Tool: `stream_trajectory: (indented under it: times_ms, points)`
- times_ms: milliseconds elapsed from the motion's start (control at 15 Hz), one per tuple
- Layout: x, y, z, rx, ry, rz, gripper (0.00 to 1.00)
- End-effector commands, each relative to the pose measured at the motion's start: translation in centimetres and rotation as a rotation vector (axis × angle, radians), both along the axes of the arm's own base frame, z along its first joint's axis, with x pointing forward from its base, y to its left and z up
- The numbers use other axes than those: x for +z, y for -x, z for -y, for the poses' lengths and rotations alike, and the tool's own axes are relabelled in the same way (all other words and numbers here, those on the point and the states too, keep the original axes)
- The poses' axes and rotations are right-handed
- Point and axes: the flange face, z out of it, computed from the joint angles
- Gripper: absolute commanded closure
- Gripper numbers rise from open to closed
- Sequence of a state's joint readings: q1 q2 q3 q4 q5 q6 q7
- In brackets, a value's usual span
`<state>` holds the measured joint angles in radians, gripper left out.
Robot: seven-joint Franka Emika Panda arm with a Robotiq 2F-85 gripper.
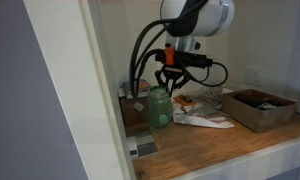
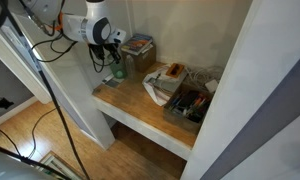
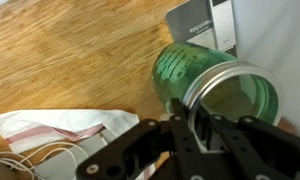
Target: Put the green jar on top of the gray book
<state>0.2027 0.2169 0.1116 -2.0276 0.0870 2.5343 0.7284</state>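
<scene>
Gripper (image 3: 193, 115) pinches the rim of the green jar (image 3: 185, 68), fingers clenched on its glass wall. Jar is upright just beside the gray book (image 3: 190, 25), not on it. That book lies flat on the wooden shelf (image 3: 70, 60), beyond the jar's base.

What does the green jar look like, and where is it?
Find the wooden shelf, then the robot's black gripper over one end of it. Directly below the gripper stands the green jar. It is the only see-through green glass cylinder there; its neighbours are flat papers and an open brown box.
</scene>
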Motion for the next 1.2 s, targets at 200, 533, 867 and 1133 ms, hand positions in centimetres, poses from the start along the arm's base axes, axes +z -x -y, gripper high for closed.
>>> stream_trajectory:
  times_ms: [200, 533, 867, 1133]
  points:
    - [-1.5, -0.8, -2.8, 0.076, 0.009, -0.032, 0.97]
    - [-2.5, -1.9, -4.3, 0.105, 0.019, -0.066, 0.97]
    - [-2.9, -3.2, -5.8, 0.118, 0.016, -0.102, 0.97]
    - [-3.6, -4.3, -6.6, 0.111, 0.029, -0.119, 0.97]
